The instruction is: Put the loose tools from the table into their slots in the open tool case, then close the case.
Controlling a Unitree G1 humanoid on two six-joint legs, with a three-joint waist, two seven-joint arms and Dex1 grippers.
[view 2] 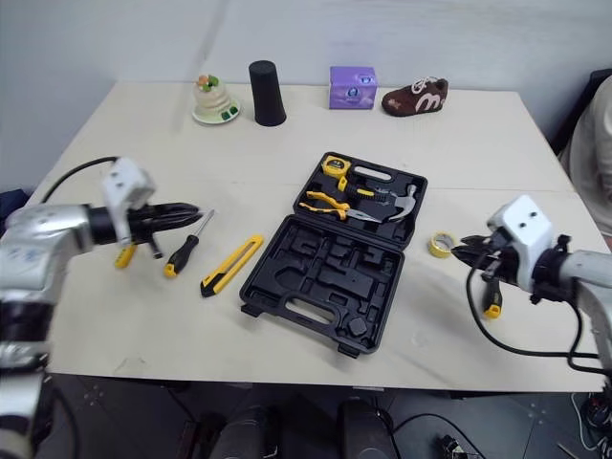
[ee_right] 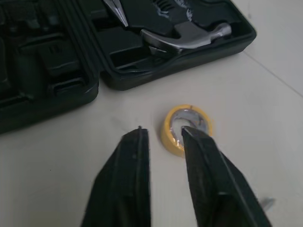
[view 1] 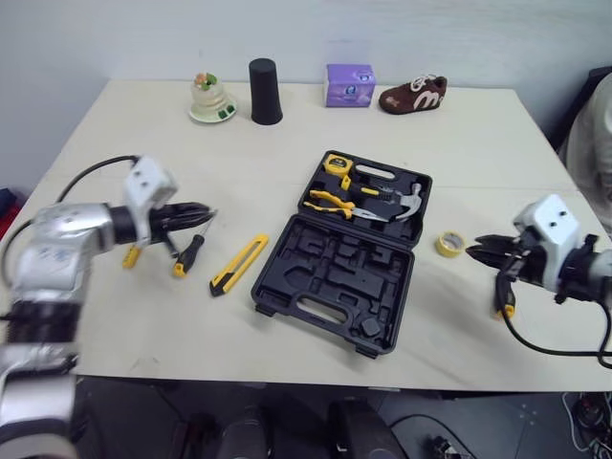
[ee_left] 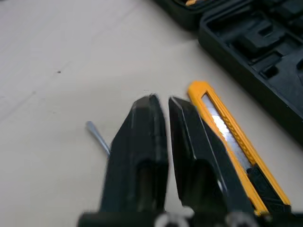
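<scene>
While the tool case (view 1: 335, 273) lies open | left pincer (view 1: 204, 211) clenched empty beside screwdriver (view 1: 188, 254) | right pincer (view 1: 474, 249) parted near tape roll (view 1: 448, 244).

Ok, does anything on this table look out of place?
A brown shoe sits far back on the table, odd among tools. Also lying loose: utility knife, screwdriver, tape roll.

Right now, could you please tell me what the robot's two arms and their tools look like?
The left arm and right arm are rounded silver-grey metal. Each wrist carries a white boxy block, and a black cable loops away from it. The left tool and right tool each have two long, tapering black fingers.
</scene>
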